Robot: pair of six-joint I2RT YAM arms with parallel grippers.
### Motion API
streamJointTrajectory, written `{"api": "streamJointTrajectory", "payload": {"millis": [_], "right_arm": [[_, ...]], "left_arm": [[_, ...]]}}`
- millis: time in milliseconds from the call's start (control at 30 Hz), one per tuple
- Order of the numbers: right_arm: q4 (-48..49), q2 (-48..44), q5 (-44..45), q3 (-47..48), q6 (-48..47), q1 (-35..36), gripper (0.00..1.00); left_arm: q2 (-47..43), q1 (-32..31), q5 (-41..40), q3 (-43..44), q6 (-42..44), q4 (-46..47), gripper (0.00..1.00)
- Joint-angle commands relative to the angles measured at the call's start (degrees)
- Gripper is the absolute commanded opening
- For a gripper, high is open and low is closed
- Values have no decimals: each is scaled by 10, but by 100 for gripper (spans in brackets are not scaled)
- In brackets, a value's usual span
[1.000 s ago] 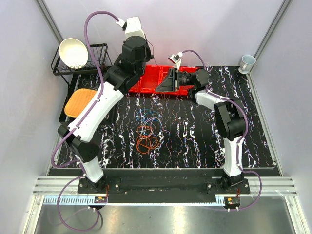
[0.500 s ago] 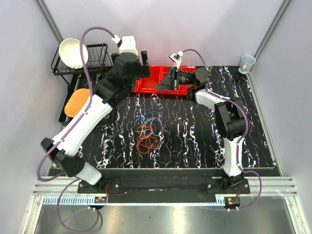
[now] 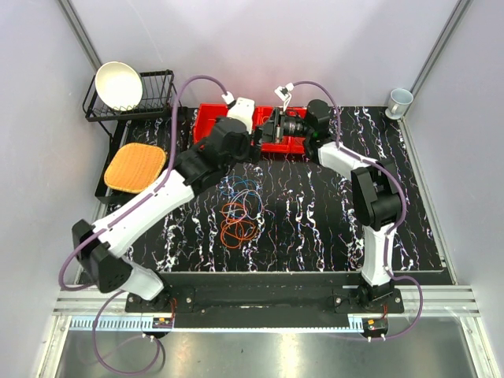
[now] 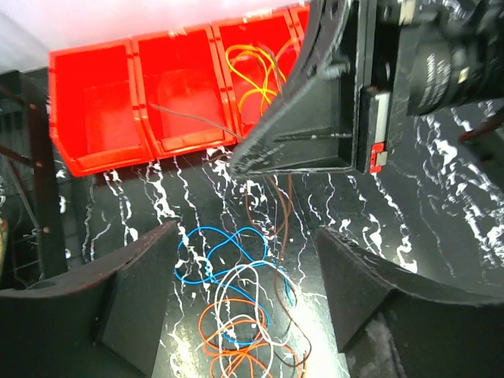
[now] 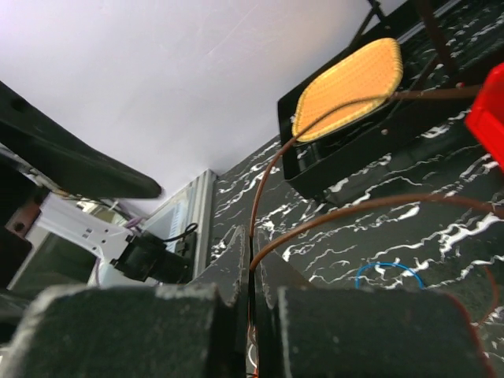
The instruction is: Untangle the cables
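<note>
One brown cable [image 5: 378,202] seems clamped in right pincer [image 5: 252,260] near bins' [image 4: 102,110] edge.

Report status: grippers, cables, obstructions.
Left gripper open near cable pile. Right gripper shut on brown cable. Pile tangled. Grippers crowd each other.

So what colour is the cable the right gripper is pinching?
Brown cable in the right gripper; clearest in the right wrist view.

The right gripper [image 4: 242,160] overhangs the red bins [image 4: 98,110] ahead of left fingers [image 4: 134,303].
</note>
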Motion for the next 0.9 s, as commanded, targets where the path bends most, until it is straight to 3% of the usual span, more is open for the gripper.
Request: {"api": "streamJointTrajectory", "payload": {"millis": [0, 333, 533, 800, 867], "right_arm": [[-52, -65, 40, -4, -64, 4, 0], [-29, -63, 17, -3, -34, 4, 0], [-19, -61, 4, -3, -27, 4, 0], [23, -49, -17, 0, 10, 4, 0], [33, -48, -20, 0, 18, 4, 0]], "left_arm": [[34, -4, 24, 5, 20, 46, 72], [77, -9, 18, -5, 27, 101, 67], [96, -9, -5, -3, 33, 123, 53], [123, -12, -47, 6, 46, 125, 41], [126, -13, -51, 5, 50, 131, 22]]}}
